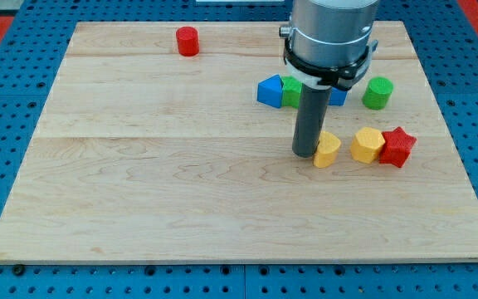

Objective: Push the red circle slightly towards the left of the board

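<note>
Camera view, the only one: pale wooden desk (139,199) on a blue pegboard surface (7,100); red circle (187,41), a short cylinder, stands alone near the view's top, left of centre, well apart from all other blocks; the arm's grey body (330,33) comes down from the view's top right-centre w/ a dark rod below it; my tip (305,154) sits on the desk just beside the left edge of a yellow block (328,149), heart-like shape, touching or nearly so, can't tell which; to the view's right of that, a second yellow block (368,144), roughly hexagonal, touching a red star (397,147); higher up, partly behind the rod, a blue block (269,91) w/ angled faces, a green block (291,91) pressed against its right side, shape mostly hidden; a bit of another blue block (338,96) shows right of the rod; a green cylinder (378,93) stands near that, farther to the view's right; no fingers on this arm, so no open/closed state to tell; tip is far from the red circle, down and to the view's right of it.
</note>
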{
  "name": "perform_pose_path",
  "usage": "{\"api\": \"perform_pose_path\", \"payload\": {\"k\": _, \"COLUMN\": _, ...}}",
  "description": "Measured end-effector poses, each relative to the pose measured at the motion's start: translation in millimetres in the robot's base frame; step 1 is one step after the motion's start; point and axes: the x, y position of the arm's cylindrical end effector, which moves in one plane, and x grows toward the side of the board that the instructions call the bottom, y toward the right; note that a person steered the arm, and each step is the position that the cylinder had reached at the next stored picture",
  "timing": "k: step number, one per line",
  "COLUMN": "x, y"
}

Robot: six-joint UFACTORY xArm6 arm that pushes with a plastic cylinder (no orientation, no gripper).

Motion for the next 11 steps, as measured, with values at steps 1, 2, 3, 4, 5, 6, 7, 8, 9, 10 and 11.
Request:
{"api": "perform_pose_path", "payload": {"k": 1, "x": -1.7, "y": 11.6}}
{"api": "perform_pose_path", "payload": {"k": 2, "x": -3.1, "y": 21.4}}
{"api": "perform_pose_path", "payload": {"k": 3, "x": -4.2, "y": 26.9}}
{"api": "perform_pose_path", "payload": {"k": 4, "x": -18.0, "y": -67.4}}
{"api": "perform_pose_path", "payload": {"k": 5, "x": -67.5, "y": -120.9}}
{"api": "perform_pose_path", "payload": {"k": 6, "x": -121.4, "y": -135.1}}
{"api": "perform_pose_path", "payload": {"k": 7, "x": -170.8, "y": -163.1}}
{"api": "perform_pose_path", "payload": {"k": 8, "x": -211.9, "y": -167.2}}
{"api": "perform_pose_path", "payload": {"k": 9, "x": -249.1, "y": -136.4}}
{"api": "perform_pose_path", "payload": {"k": 10, "x": -276.1, "y": -108.2}}
{"api": "perform_pose_path", "payload": {"k": 11, "x": -274.9, "y": -142.1}}
